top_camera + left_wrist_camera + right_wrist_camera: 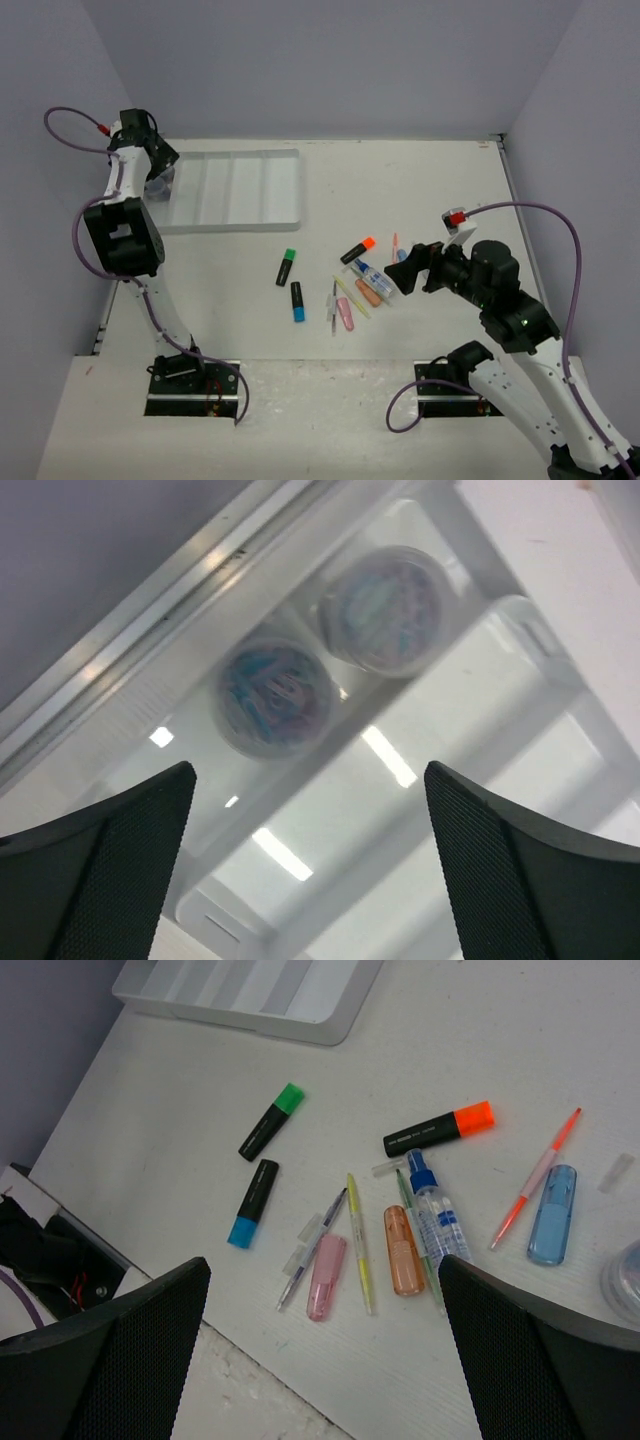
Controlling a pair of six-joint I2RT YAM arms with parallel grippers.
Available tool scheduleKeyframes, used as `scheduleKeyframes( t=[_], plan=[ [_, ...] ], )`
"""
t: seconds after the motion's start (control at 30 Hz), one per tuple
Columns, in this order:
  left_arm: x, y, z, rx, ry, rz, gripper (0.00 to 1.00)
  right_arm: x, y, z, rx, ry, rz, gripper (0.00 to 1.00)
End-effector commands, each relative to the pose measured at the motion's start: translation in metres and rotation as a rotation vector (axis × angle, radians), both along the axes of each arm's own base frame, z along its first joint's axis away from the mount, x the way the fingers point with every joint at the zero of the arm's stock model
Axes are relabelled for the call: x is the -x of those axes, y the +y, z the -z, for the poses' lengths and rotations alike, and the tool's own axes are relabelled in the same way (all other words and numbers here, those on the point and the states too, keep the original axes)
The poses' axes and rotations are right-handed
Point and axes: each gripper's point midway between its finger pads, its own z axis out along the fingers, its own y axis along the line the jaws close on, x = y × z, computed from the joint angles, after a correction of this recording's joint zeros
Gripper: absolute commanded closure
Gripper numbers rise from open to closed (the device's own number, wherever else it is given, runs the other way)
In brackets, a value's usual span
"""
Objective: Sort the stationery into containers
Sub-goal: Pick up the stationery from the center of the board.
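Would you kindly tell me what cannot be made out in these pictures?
- Two pots, top view: mostly hidden under the left tool; left wrist view: blurred, contents unreadable.
- Third pot, right wrist view: cut off by the right edge.
- Glue bottle label, every view: too small to read.
- Blue eraser, top view: partly covered by the right tool.

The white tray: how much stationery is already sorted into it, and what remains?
Done: two round pots sit in one end compartment of the white tray. In hand: nothing; the left gripper hangs open above them, the right gripper open above the loose items. Left on the table: green highlighter, blue highlighter, orange highlighter, glue bottle, pink eraser, orange eraser, blue eraser, thin pens, a third pot.
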Motion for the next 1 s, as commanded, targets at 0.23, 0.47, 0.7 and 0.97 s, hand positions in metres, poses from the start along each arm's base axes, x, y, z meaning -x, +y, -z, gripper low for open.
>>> scheduleKeyframes(
  t=[0.23, 0.47, 0.7, 0.97],
  plan=[
    [0.091, -0.199, -0.188, 0.003, -0.467, 0.391, 0.0, -0.058, -0.059, 0.056, 0.121, 0.142, 0.517, 0.01],
    [0.168, -0.297, -0.175, 0.037, -0.459, 0.733, 0.0, -0.094, -0.131, 0.106, 0.254, 0.356, 0.803, 0.01],
    [0.213, -0.276, -0.163, -0.062, -0.42, 0.814, 0.0, -0.108, -0.139, 0.14, 0.312, 0.469, 0.824, 0.07],
    [0.223, -0.262, -0.147, -0.138, -0.365, 0.838, 0.0, -0.115, -0.136, 0.167, 0.342, 0.554, 0.8, 0.27]
  ],
)
